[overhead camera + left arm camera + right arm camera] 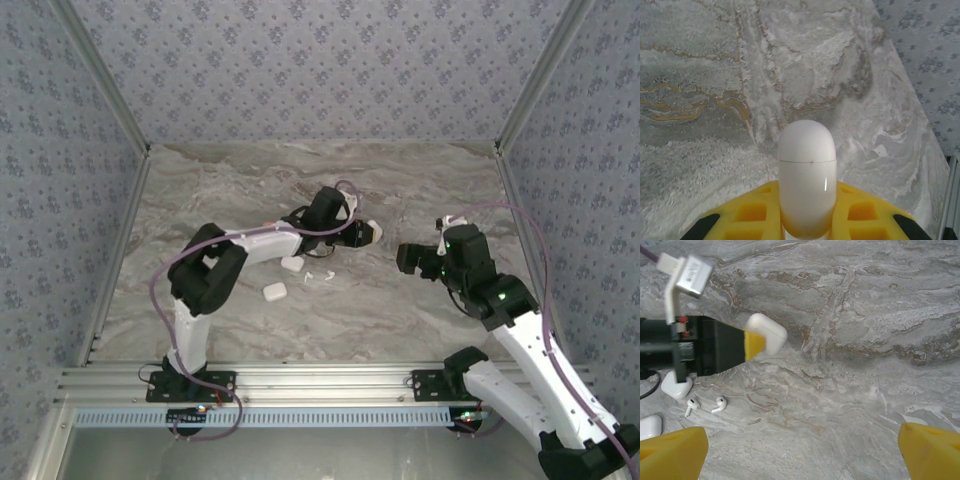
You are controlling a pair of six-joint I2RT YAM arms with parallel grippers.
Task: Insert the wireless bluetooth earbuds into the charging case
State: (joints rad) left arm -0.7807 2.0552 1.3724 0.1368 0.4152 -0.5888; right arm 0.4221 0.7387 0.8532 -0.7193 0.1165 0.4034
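the left gripper [366,234] is squeezed shut on a white charging case [806,170] and holds it up off the marble table [240,190]. the case pokes out past the yellow fingers [752,215]. its lid is closed, and a thin line shows where the lid meets the body. the right gripper [800,455] has its jaws spread wide with nothing in them. it hangs near the held case and faces it. two white earbuds [718,403] lie side by side on the table, just beside a second case [676,386] and near a third case [649,426].

i think the lid has to come open first. the left fingers seem to grip the bottom part, which is good, because the lid must be free to flip. the right gripper should push softly at the lid line so the case does not slip out. the earbuds are tiny, so come straight down and close slowly, or they may skid away.
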